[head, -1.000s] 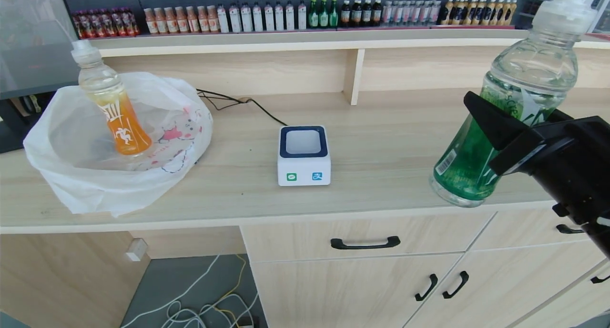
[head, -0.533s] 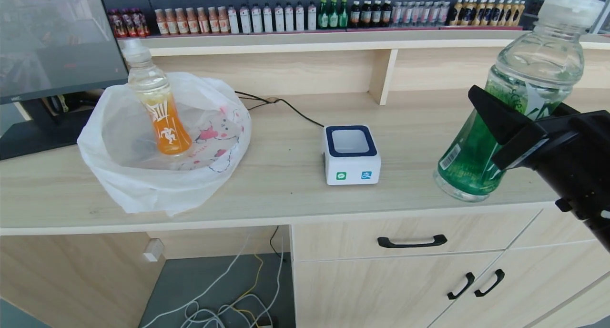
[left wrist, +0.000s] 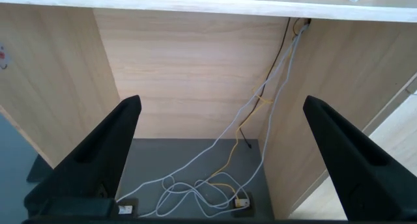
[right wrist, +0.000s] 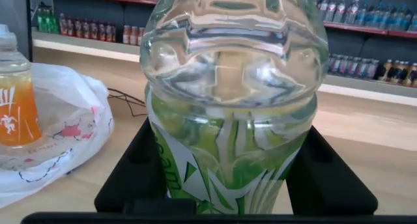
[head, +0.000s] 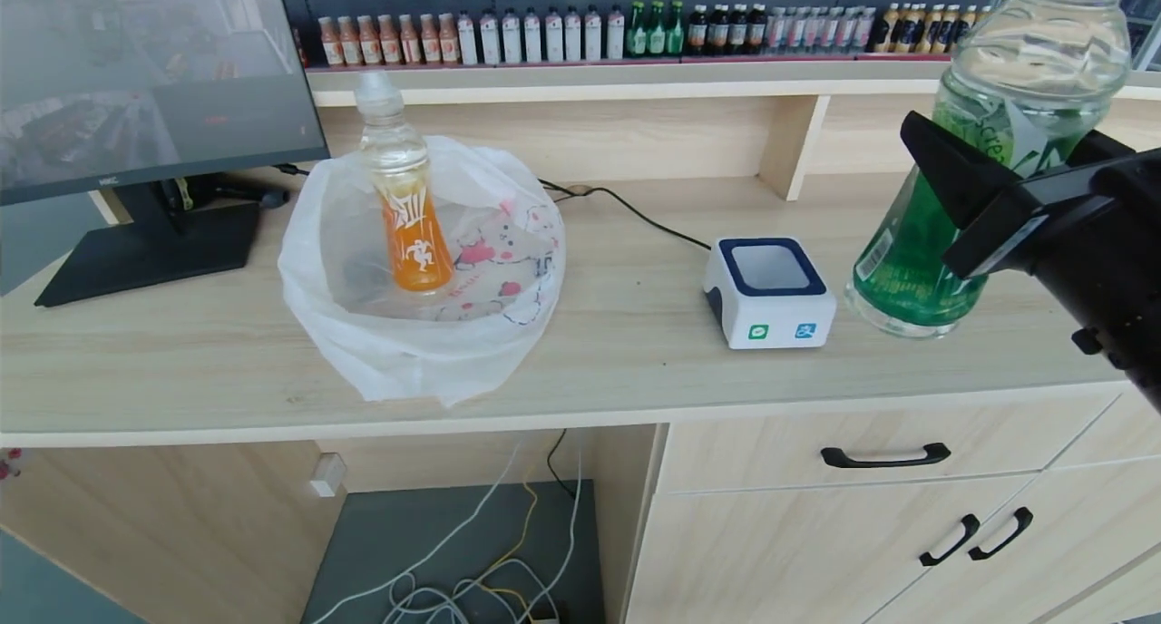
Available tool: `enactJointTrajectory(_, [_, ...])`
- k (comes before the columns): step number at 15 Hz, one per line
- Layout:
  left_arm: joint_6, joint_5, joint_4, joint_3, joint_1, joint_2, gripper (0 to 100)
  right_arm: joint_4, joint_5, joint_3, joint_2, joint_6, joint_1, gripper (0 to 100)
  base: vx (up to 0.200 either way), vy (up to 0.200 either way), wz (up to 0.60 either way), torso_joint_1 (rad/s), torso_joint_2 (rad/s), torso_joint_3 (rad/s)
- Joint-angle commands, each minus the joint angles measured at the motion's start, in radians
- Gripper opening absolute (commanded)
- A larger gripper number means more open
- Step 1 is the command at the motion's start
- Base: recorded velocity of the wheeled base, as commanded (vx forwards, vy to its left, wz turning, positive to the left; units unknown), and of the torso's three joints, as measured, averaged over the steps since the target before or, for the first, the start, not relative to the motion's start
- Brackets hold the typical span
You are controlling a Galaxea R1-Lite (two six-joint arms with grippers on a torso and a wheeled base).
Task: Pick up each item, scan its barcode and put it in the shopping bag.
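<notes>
Counter (head: 635, 370) held scanner (head: 769, 290) centre-right, orange bottle (head: 413, 234) upright in shopping bag (head: 317, 270) centre-left; right gripper (right wrist: 231, 152) clamped green bottle (head: 916, 261); left gripper (left wrist: 221, 103) gaped.

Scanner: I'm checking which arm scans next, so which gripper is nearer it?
Right. The right gripper holds the green bottle just beside the scanner, over the counter; the left gripper is low, below the counter's edge.

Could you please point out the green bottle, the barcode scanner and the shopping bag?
green bottle (head: 907, 288), head view, on its green lower body.
barcode scanner (head: 780, 314), head view, on its white front face.
shopping bag (head: 426, 361), head view, on its front outer wall.
</notes>
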Motion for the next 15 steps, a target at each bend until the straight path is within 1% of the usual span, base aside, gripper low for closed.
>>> enactJointTrajectory(1, [0.000, -0.001, 0.000, 0.000, 0.001, 0.000, 100, 0.024, -0.004, -0.042, -0.002, -0.023, 0.000, 0, 0.000, 0.000, 0.00, 0.000, 0.00, 0.000])
enactJointTrajectory(3, [0.000, -0.001, 0.000, 0.000, 0.001, 0.000, 100, 0.067, 0.002, -0.076, 0.003, -0.060, 0.003, 0, 0.000, 0.000, 0.00, 0.000, 0.00, 0.000])
enactJointTrajectory(5, [0.000, -0.001, 0.000, 0.000, 0.001, 0.000, 100, 0.121, 0.001, -0.112, 0.006, -0.098, 0.033, 0, 0.000, 0.000, 0.00, 0.000, 0.00, 0.000])
enactJointTrajectory(9, [0.000, -0.001, 0.000, 0.000, 0.001, 0.000, 100, 0.238, 0.013, -0.231, 0.018, -0.192, 0.035, 0, 0.000, 0.000, 0.00, 0.000, 0.00, 0.000])
enactJointTrajectory(10, [0.000, -0.001, 0.000, 0.000, 0.001, 0.000, 100, 0.256, 0.038, -0.258, 0.031, -0.217, 0.037, 0, 0.000, 0.000, 0.00, 0.000, 0.00, 0.000])
enactJointTrajectory(12, [0.000, -0.001, 0.000, 0.000, 0.001, 0.000, 100, 0.288, 0.119, -0.324, 0.069, -0.309, 0.035, 0, 0.000, 0.000, 0.00, 0.000, 0.00, 0.000])
enactJointTrajectory(15, [-0.002, -0.001, 0.000, 0.000, 0.001, 0.000, 100, 0.288, 0.214, -0.324, 0.103, -0.401, 0.033, 0, 0.000, 0.000, 0.00, 0.000, 0.00, 0.000])
